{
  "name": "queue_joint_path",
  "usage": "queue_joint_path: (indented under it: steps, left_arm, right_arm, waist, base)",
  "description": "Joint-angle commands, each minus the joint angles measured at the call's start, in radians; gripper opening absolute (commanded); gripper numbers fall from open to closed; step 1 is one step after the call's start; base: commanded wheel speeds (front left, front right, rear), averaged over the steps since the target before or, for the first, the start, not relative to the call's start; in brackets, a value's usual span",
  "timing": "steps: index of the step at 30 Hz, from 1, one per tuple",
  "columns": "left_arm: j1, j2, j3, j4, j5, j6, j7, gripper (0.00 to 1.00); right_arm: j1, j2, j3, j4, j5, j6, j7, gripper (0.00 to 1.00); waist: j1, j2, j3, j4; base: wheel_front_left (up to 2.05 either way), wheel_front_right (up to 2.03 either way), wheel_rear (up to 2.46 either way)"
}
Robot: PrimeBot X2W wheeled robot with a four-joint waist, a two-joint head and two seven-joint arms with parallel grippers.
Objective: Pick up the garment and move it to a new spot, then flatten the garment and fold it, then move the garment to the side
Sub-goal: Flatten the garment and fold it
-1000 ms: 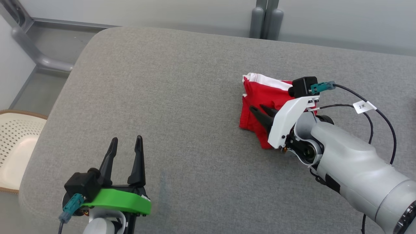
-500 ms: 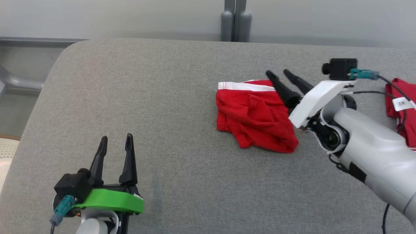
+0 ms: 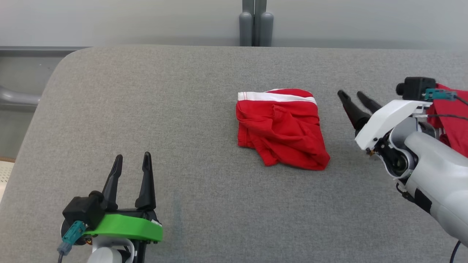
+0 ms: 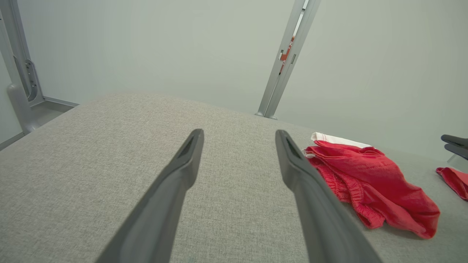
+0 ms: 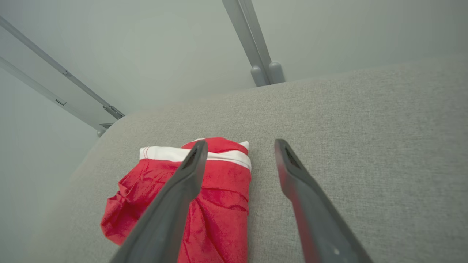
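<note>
Right pincer [image 3: 350,94] had let go. A second ago its fingers were close together and down on the red garment [image 3: 281,131]; half a second ago they were lifted at the cloth's right side. Now they stood spread, pinching nothing, just to the right of the garment and apart from it. In the right wrist view the gap between the fingers was clear, with the cloth lying beyond the left finger. The head camera had swung between pictures, so the garment's shift across the view was not counted as a move. The garment lay loose on the grey surface [image 3: 146,109], somewhat right of the middle and nearer the far edge than the near one. Its white waistband [image 3: 276,96] faced the far edge, and the rest was bunched and creased, with a lump dragging toward the near right. The left pincer [image 3: 132,156] had stayed spread and empty by the near-left corner, well apart from the cloth. Another red cloth [image 3: 455,126] sat behind the right arm toward the right edge. Judgement: the drop at the new spot looked done, flattening had not started, and the folds needed pulling out first.
</note>
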Motion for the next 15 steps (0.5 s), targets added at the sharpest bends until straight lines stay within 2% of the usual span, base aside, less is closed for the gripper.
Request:
queue_joint_path:
  steps: [1,10,15]
  left_arm:
    - [-0.005,0.001,-0.001,-0.001,0.000,-0.003,-0.002,1.00]
    - [-0.028,0.001,-0.012,0.007,-0.014,-0.002,-0.002,1.00]
    - [-0.028,0.001,-0.017,0.010,-0.024,0.004,-0.002,1.00]
  right_arm:
    - [0.017,0.009,0.013,0.008,0.016,0.001,0.037,0.00]
    - [-0.020,0.077,0.014,0.098,0.133,0.001,0.274,0.00]
    - [-0.022,0.103,0.002,0.097,0.179,0.001,0.350,0.00]
  waist:
    - [0.0000,0.0000,0.007,0.011]
    - [0.0000,0.0000,0.042,0.067]
    - [0.0000,0.0000,0.046,0.096]
  base:
    - [0.00,0.00,0.00]
    - [0.00,0.00,0.00]
    - [0.00,0.00,0.00]
